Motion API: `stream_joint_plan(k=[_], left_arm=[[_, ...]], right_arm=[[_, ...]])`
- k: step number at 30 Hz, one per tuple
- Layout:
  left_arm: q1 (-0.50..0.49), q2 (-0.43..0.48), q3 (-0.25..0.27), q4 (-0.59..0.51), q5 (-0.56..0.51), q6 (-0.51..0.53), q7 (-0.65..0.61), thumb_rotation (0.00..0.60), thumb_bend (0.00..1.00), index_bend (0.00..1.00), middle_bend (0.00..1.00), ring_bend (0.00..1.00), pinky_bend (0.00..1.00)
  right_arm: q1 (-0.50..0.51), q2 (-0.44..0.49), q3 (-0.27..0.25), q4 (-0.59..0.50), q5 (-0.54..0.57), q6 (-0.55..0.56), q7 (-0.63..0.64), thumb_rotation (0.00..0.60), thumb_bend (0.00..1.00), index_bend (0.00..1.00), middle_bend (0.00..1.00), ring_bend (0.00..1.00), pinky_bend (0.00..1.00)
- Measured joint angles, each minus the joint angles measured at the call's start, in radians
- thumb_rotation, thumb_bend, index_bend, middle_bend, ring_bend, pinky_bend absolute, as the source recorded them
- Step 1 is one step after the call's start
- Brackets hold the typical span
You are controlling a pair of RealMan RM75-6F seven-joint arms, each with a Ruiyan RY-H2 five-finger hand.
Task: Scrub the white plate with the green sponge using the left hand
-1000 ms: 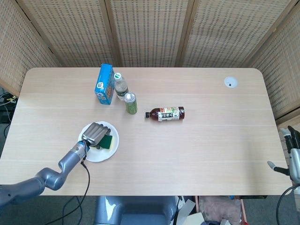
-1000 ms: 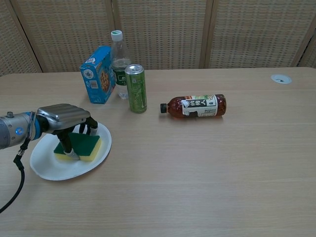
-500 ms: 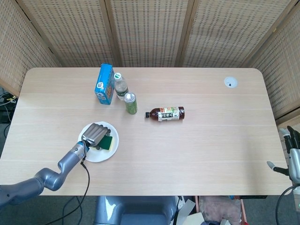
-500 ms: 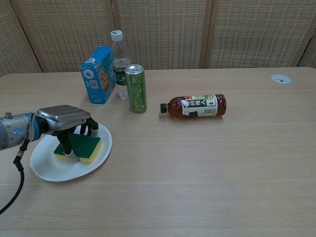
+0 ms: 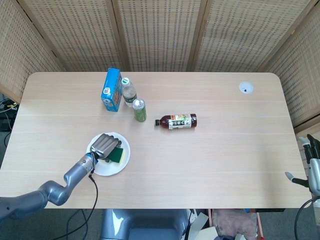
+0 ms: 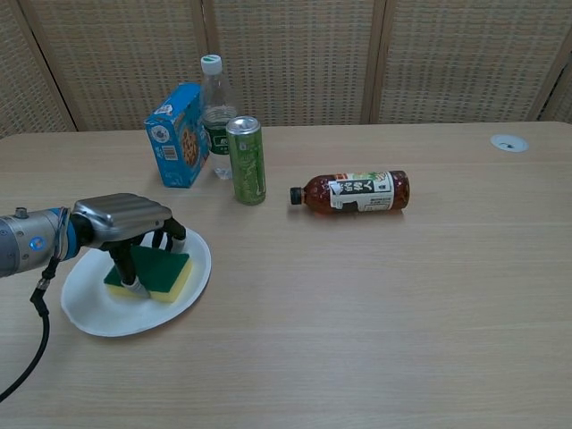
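The white plate (image 6: 98, 308) (image 5: 106, 170) lies on the table near its front left edge. On it rests the green sponge (image 6: 165, 266) (image 5: 117, 154), green on top with a yellow underside. My left hand (image 6: 125, 223) (image 5: 103, 144) is over the sponge, palm down, fingers curled onto it and holding it against the plate. The right hand (image 5: 311, 162) hangs off the table's right edge in the head view, only partly visible; its finger posture is unclear.
A green can (image 6: 246, 160), a clear water bottle (image 6: 213, 107) and a blue box (image 6: 179, 134) stand behind the plate. A brown drink bottle (image 6: 357, 191) lies on its side mid-table. A black cable (image 6: 31, 349) trails from the left wrist.
The left hand, sponge and plate have all slid a little to the right and toward the front edge. The right hand has not moved.
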Motion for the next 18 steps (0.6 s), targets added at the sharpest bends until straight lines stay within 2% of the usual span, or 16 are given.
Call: stream_joint_plan(k=[9,18], left_arm=[[0.000,-0.011,-0.019,0.078,-0.038,-0.028,-0.019,0.600,0.14,0.56,0.43,0.40,0.47],[-0.006,-0.005,-0.010,0.005,0.001,-0.012,-0.033,0.600,0.13,0.56,0.43,0.40,0.47]], right_arm=[[0.002,-0.002,0.000,-0.002,0.002,-0.001,-0.009,0.600,0.00,0.06,0.00,0.00,0.00],[0.002,-0.002,0.000,-0.002,0.003,-0.002,-0.007,0.600,0.00,0.06,0.00,0.00,0.00]])
